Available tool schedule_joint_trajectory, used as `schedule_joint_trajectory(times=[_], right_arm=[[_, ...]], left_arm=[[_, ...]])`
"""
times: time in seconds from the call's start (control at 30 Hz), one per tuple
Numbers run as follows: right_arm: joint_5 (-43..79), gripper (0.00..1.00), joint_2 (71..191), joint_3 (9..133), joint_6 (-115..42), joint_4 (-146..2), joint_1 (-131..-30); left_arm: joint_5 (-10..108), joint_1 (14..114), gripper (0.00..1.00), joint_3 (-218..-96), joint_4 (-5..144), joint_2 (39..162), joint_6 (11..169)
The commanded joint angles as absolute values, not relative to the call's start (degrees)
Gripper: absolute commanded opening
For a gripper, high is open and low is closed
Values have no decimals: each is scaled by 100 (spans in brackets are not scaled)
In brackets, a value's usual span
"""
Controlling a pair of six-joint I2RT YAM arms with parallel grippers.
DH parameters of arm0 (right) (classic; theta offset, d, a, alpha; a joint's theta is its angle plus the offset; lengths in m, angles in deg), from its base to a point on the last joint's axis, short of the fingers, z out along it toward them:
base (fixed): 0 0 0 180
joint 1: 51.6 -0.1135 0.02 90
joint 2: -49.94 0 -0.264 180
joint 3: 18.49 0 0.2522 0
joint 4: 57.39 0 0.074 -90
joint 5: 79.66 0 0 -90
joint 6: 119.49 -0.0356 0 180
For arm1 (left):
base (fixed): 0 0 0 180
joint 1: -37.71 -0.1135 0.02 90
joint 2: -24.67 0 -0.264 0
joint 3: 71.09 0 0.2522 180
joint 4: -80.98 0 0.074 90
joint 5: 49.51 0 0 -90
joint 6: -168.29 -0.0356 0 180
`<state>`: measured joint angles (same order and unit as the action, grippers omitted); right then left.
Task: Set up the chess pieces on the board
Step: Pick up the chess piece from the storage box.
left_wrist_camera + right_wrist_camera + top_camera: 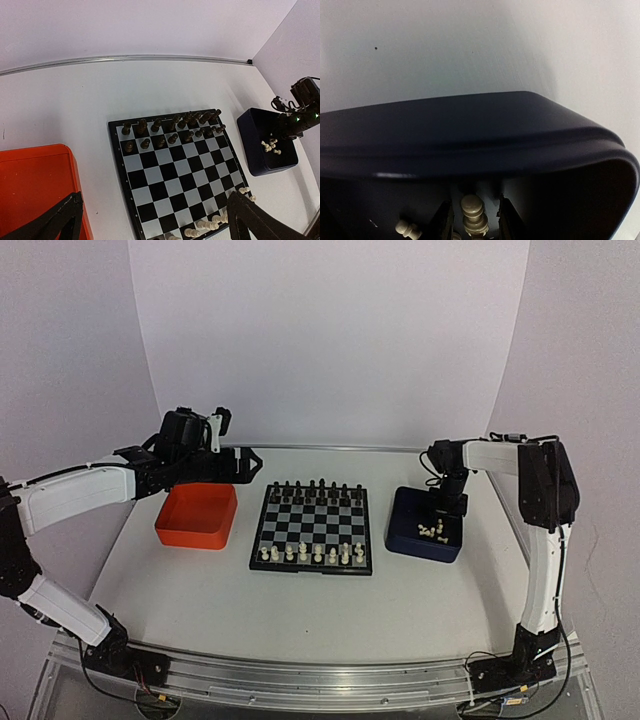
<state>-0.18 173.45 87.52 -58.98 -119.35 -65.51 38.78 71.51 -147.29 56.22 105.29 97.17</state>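
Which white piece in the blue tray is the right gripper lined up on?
The upright piece between the fingers of the right gripper. The piece to its left lies on its side, outside them.

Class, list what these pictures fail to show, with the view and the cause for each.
Overhead view: the rank of each tiny cream-white chess piece on the black-and-pale checked board; too small.
Right wrist view: whether the right pincer grips the round-headed cream-white piece in the dark blue tray; bottom edge cuts them.
Left wrist view: the board's near row; fingers of the left pincer and frame edge cover it.
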Motion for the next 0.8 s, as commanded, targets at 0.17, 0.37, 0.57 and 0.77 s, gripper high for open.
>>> schedule_joint_trajectory(times=[0.17, 0.37, 0.57, 0.77], right_arm=[[283, 24, 17096, 8729, -6072, -12117, -6575], [319, 20, 17167, 8781, -6054, -12116, -6575], [228, 9, 17228, 8821, -5990, -12121, -6575], [52, 3, 17253, 8919, -5744, -12116, -6575]], left_arm=[[3794, 7137, 100, -14825, 5598, 10450, 9578], [3837, 7137, 100, -14831, 5632, 10483, 9588], [3847, 7135, 100, -14815, 5632, 10441, 9610], [3847, 7137, 100, -14789, 5632, 10366, 9631]])
